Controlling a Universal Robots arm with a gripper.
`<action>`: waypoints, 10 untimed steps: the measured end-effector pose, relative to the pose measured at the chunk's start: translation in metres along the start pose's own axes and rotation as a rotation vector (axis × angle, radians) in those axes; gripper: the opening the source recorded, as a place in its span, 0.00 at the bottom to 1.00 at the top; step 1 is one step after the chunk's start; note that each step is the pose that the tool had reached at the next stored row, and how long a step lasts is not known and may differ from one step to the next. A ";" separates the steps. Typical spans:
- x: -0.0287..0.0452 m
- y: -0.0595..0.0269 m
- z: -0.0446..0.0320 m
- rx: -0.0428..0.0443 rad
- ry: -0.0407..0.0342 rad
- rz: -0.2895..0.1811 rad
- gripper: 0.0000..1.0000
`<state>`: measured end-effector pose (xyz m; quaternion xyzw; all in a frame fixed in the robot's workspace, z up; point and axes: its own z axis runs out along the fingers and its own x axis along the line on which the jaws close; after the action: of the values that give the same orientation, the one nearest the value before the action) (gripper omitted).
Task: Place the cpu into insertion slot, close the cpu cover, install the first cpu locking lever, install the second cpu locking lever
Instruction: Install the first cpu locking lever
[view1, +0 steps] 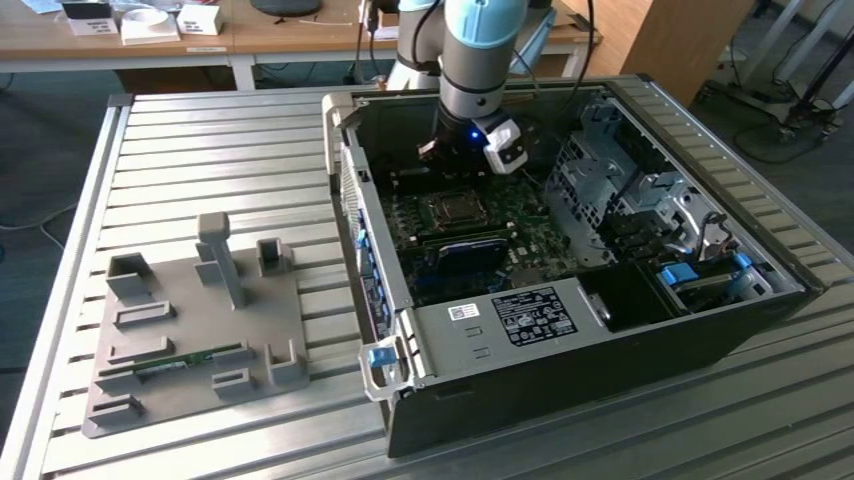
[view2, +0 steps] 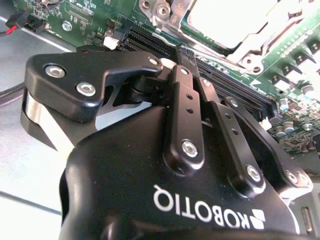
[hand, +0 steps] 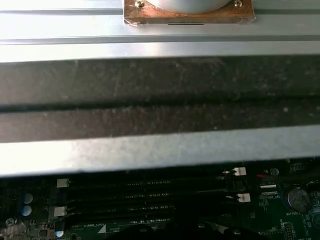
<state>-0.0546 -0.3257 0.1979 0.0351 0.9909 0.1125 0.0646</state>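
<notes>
Inspection finds the cpu (view2: 227, 17) seated in the insertion slot (view1: 454, 208), with the cpu cover (view2: 270, 37) lying down around it. The gripper (view2: 184, 50) has its fingers drawn together with nothing held. Its tips are just beside the insertion slot, over the memory slots (view2: 240, 87). Whether either locking lever is latched cannot be told. It is judged that pressure should be applied to the lever alone and kept off the cpu cover.

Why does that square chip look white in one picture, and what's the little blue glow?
Second wrist view: the cpu mirrors light off its metal top and washes out white. Exterior view: the blue glow is a lamp on the wrist of the arm, above the shadowed motherboard.
</notes>
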 end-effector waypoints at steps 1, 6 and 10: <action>0.0000 -0.0001 0.0003 0.0008 -0.0017 0.000 0.11; 0.0001 -0.0004 0.0008 0.0022 -0.0057 -0.001 0.11; -0.0002 0.0002 -0.0013 0.0020 -0.0060 0.000 0.11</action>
<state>-0.0546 -0.3259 0.1992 0.0353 0.9909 0.1114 0.0675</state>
